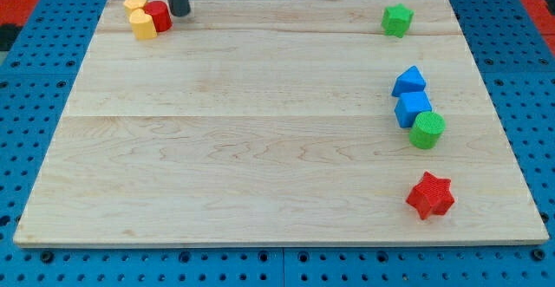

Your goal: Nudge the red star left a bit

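Observation:
The red star [430,195] lies on the wooden board [260,131] near the view's bottom right corner. My tip [179,13] is at the view's top left, far from the star, just right of a red block [159,16]. Two yellow blocks [141,17] sit against that red block's left side.
A green star [397,20] lies at the view's top right. A blue triangular block [409,81], a blue block [412,107] and a green cylinder [427,130] stand in a close column at the right, above the red star.

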You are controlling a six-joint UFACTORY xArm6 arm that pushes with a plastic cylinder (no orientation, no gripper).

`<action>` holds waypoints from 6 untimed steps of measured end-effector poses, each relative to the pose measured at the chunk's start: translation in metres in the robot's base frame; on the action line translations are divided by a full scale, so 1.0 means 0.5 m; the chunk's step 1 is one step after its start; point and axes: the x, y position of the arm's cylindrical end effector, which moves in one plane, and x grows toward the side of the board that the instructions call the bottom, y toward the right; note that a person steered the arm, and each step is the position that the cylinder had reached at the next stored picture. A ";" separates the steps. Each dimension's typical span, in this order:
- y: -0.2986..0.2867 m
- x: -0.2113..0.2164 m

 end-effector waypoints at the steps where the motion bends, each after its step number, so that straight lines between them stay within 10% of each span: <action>1: 0.174 0.110; 4: 0.371 0.514; 6: 0.680 0.541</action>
